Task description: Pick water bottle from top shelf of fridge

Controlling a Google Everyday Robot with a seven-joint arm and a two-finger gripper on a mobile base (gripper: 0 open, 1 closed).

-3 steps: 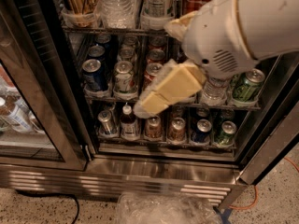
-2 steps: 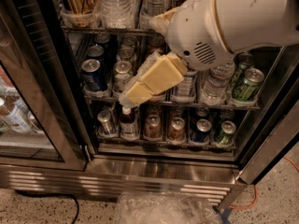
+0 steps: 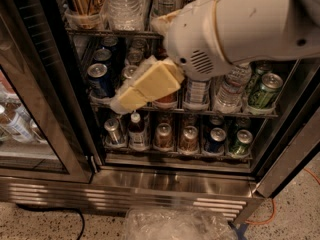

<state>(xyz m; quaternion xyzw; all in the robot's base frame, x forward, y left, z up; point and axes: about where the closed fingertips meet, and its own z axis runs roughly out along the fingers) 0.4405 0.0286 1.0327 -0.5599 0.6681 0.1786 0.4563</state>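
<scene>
Water bottle [image 3: 125,4] upright on top shelf [image 3: 100,33], axis vert. — hand [image 3: 122,100] lower, by cans [image 3: 100,76] — grip can't tell.

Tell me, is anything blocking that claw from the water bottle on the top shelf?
Nothing visible stands before the water bottle. The gripper hangs lower, before the cans below, so it likely must rise past the front edge of the top shelf.

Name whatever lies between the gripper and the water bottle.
In the camera view, the wire edge of the top shelf and can tops beneath it separate the gripper, lower down, from the water bottle.
</scene>
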